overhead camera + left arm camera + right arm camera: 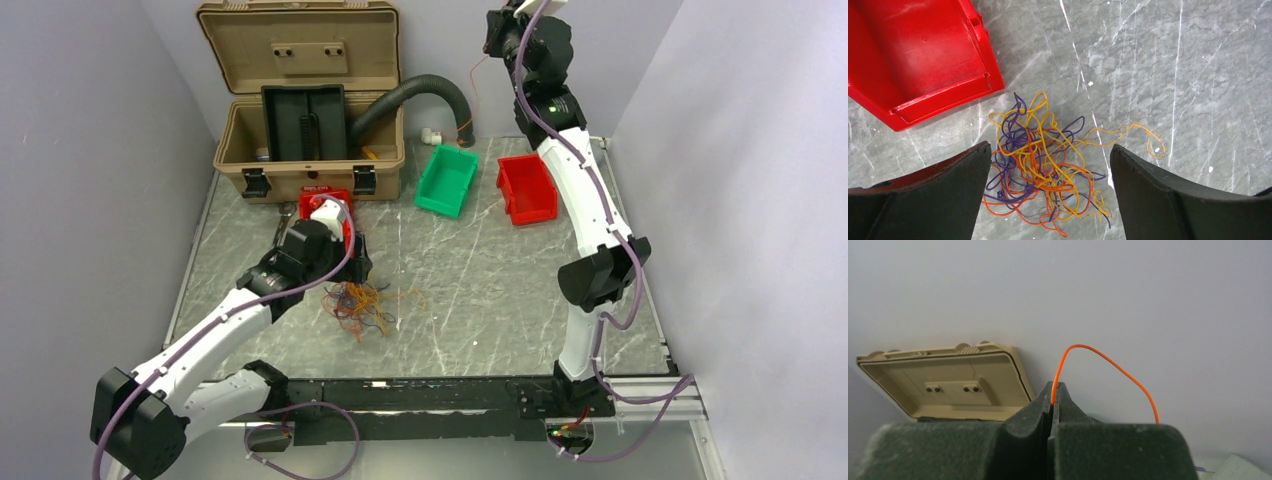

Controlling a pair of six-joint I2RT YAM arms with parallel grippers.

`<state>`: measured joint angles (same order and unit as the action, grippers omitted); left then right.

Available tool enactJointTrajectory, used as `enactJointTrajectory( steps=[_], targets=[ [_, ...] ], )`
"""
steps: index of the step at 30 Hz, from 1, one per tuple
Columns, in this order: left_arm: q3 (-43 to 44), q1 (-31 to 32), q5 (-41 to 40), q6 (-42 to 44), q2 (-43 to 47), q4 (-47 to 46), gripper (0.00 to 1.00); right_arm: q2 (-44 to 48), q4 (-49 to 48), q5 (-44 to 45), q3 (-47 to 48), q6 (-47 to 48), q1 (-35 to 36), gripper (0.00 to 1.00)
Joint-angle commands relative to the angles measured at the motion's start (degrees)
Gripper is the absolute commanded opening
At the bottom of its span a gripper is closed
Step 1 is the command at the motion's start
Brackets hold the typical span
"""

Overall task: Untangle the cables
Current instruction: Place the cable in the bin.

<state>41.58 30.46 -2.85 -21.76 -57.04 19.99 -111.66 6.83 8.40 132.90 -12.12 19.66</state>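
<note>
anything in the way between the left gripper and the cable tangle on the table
Nothing visible. The left gripper hangs open right over the tangle of cables. The red bin lies off to the side, not across the path.

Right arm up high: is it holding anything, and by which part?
Yes: the right fingers, shut, pinch one thin orange cable between their tips; it arches out and drops away. Whether that spot is the cable's end is hidden.
</note>
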Motion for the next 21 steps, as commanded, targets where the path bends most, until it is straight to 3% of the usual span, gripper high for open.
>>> enactJointTrajectory(
  steps=[1, 13, 15, 17, 21],
  targets=[
    [2.1, 0.2, 0.0, 0.1, -0.8, -2.0, 0.91, 0.6, -3.9, -1.0, -4.6, 0.2, -0.1, 0.0],
    [2.4, 0.2, -0.9, 0.6, -1.9, -1.7, 0.92, 7.7, -13.2, -1.4, -32.3, -2.1, -0.2, 0.0],
    [2.5, 0.1, -0.7, 0.5, -2.2, -1.7, 0.92, 7.4, -13.5, -3.1, -34.6, -0.9, -0.2, 0.0],
    [2.4, 0.2, -0.4, 0.4, -2.4, -1.9, 0.92, 6.1, -12.7, -10.3, -35.2, 2.7, -0.1, 0.0],
    [2.2, 0.2, 0.0, 0.0, -2.6, -2.2, 0.92, 0.4, -7.3, -14.0, -30.5, 4.4, 0.0, 0.0]
  ],
)
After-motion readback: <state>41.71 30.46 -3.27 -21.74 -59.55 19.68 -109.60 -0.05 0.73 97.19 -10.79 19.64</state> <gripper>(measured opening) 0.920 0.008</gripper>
